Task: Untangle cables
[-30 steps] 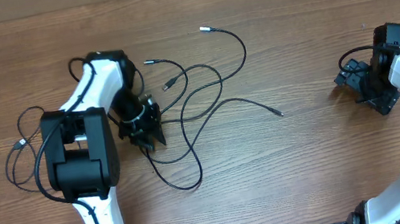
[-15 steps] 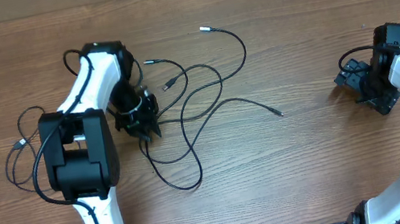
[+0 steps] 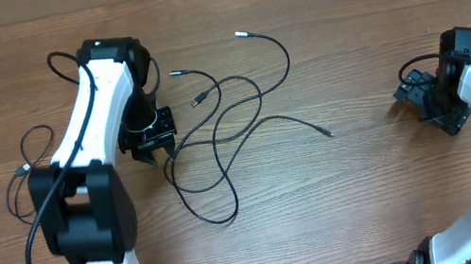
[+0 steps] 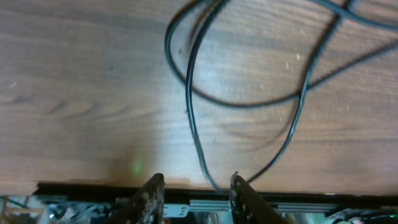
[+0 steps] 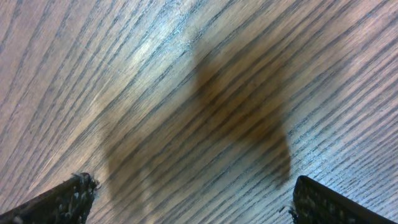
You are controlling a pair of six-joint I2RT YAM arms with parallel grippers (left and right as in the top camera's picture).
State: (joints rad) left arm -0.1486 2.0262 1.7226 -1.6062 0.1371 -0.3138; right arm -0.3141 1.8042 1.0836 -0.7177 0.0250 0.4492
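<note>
Here the left gripper (image 4: 196, 182) rises over the table (image 3: 372, 205) with its jaws partly apart. Two strands of the cables (image 4: 188, 99) run close to one of its fingers in the picture, though I cannot tell whether they touch it. Ahead of its tips the cables fan out in loose loops, and the right gripper (image 5: 189, 183), well apart from them, hangs wide open over wood.

Can't follow the cables (image 4: 188, 93) past the top edge at the left wrist. Can't follow one strand by the left gripper (image 4: 195, 180) fingers either: touching or clear of them, impossible to say. From overhead, can make out the plug tips (image 3: 239, 32) but can't identify them, too tiny. Seeing only the right gripper (image 5: 193, 186) finger ends, cropped at the bottom corners.
</note>
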